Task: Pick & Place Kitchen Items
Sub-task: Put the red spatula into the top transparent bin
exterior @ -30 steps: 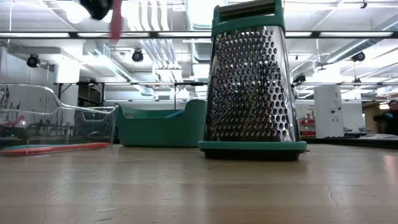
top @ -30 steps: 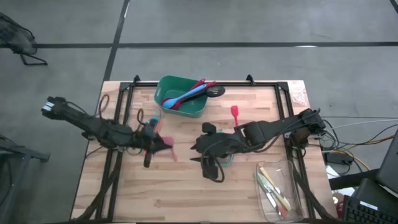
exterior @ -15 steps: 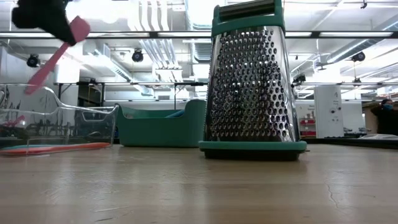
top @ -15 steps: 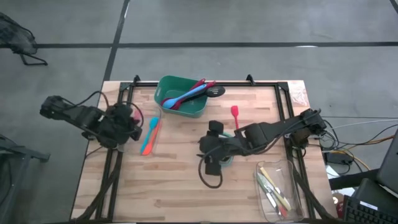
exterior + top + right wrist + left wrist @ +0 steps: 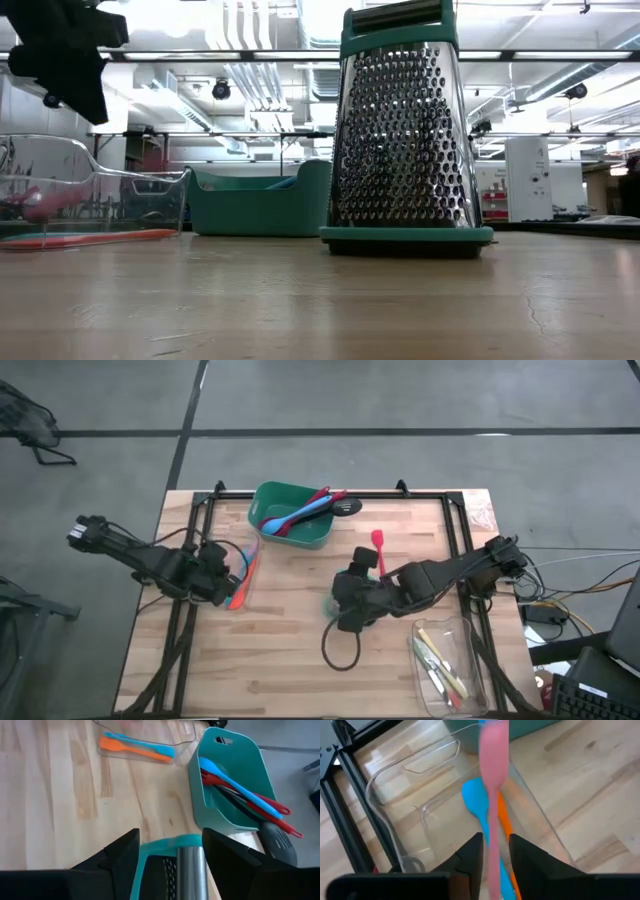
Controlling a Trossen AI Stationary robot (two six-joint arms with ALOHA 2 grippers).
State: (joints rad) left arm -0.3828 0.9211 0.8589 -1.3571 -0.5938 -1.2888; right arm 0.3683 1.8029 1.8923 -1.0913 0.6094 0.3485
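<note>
Nearest, the right gripper (image 5: 170, 860) hovers above one grater (image 5: 405, 130), fingers apart. Leftward, the left gripper (image 5: 492, 855), fingers parted, releases one pink spatula (image 5: 492, 780) over the clear tray (image 5: 395, 785) holding two spatulas (image 5: 135, 747). Farthest, the green tub (image 5: 290, 512) holds several spoons (image 5: 300, 512).

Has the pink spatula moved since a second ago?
Yes. It was held up over the table's middle; now the pink spatula hangs between the left gripper's fingers over the clear tray, nearer the table's left edge.
</note>
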